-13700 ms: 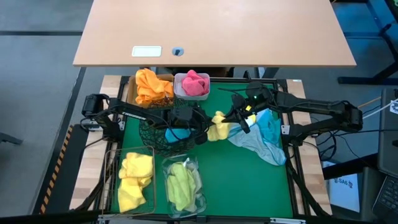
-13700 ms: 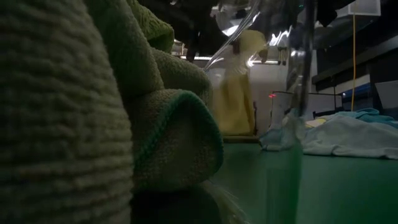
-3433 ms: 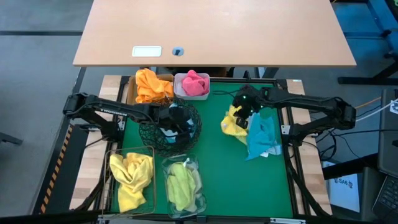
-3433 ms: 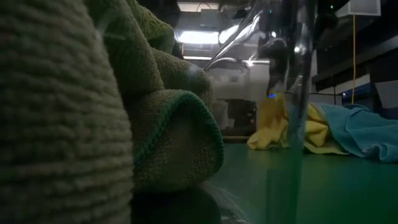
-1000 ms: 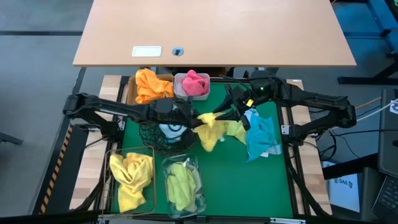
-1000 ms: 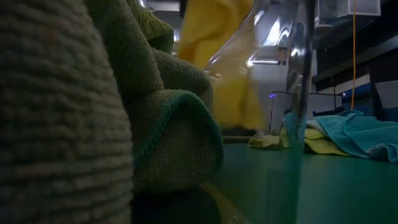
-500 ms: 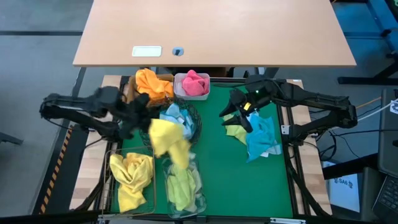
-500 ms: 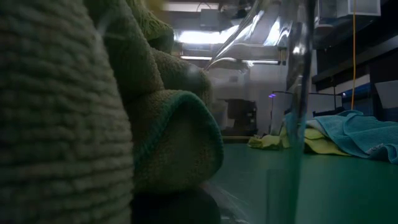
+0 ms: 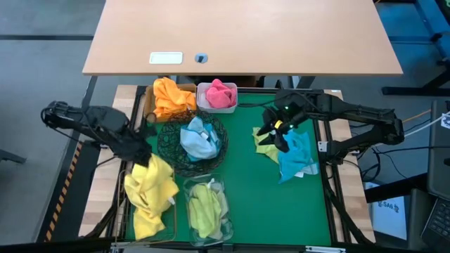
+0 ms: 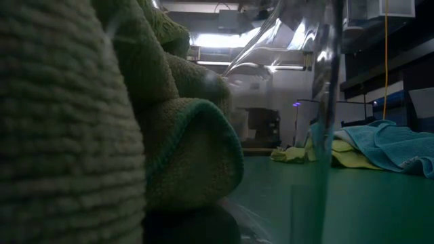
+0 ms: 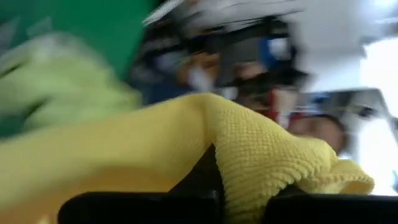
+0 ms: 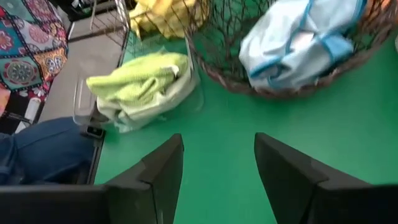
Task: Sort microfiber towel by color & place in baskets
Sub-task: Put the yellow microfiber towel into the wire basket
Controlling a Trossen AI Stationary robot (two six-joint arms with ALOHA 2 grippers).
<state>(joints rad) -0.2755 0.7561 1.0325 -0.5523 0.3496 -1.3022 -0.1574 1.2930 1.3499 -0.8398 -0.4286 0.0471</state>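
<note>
The left gripper [image 9: 144, 156] now hangs over the rectangular wire basket [image 9: 128, 184] at the near left of the bench [image 9: 246, 204], its jaws clamped on a yellow towel [image 9: 156, 181] that drapes down onto the yellow towels already lying there. Half a second ago that towel was in mid-swing, a blur beside the black wire-mesh bowl [image 9: 169, 151]; a second ago it was stretched between the two arms near the middle of the green mat. So the hand-over is finished and the carry has reached the right basket; what is left of this step, by the look of it, is only the release.

The right gripper [image 9: 275, 132] has let go. Its jaws stand open and empty, as the right wrist view shows with bare green mat between them, and it hovers by the loose pile at the right: a teal towel [image 9: 295, 156] with a lime green towel [image 9: 265, 149] partly under it. Those two are still unsorted.

Otherwise the sorting looks far along: orange towels [image 9: 171, 97] in the tan box [image 9: 150, 107], a pink towel [image 9: 219, 93] in the white tub [image 9: 202, 105], a light blue towel [image 9: 197, 139] in the mesh bowl, and a pale green towel [image 9: 204, 207] in the clear tub [image 9: 222, 226].
</note>
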